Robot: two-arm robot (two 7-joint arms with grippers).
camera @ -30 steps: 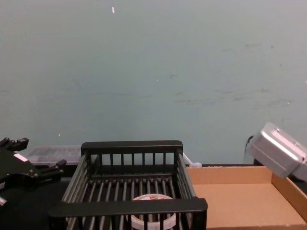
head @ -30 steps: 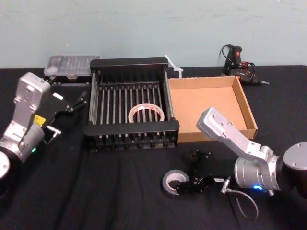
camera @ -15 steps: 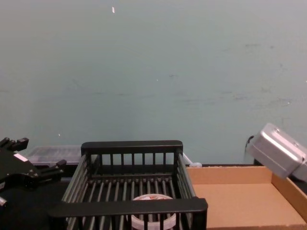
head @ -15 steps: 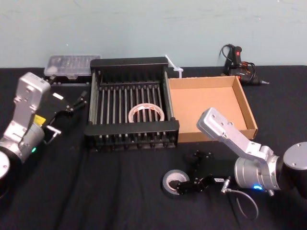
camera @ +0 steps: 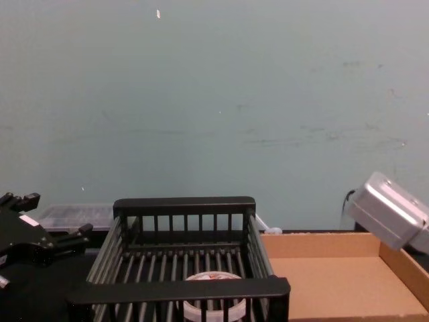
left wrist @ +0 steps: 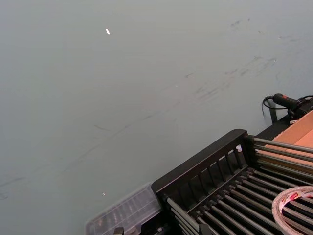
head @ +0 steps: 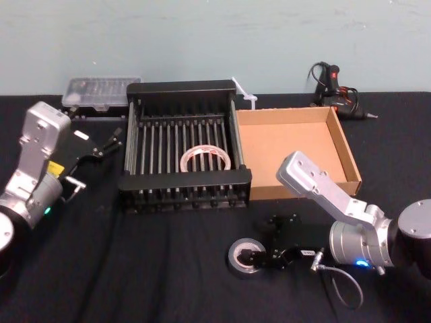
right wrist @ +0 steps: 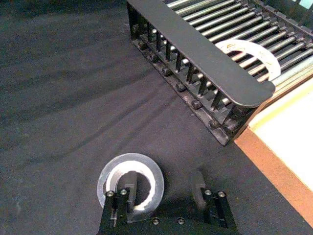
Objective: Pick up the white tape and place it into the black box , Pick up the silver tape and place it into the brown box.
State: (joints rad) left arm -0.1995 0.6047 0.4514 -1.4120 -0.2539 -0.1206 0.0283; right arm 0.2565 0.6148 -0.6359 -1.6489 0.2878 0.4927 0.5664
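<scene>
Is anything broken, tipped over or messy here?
Nothing stands out. The white tape lies flat in the black box; the silver tape lies flat on the table, the open right gripper straddling its wall. The brown box looks intact. The left gripper sits beside the black box.

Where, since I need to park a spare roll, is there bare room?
The black cloth in front of the black box, to the left of the silver tape, lies bare, and so does the floor of the brown box. It is crowded around the silver tape, where the right gripper straddles its wall. The left gripper hangs beside the black box.
</scene>
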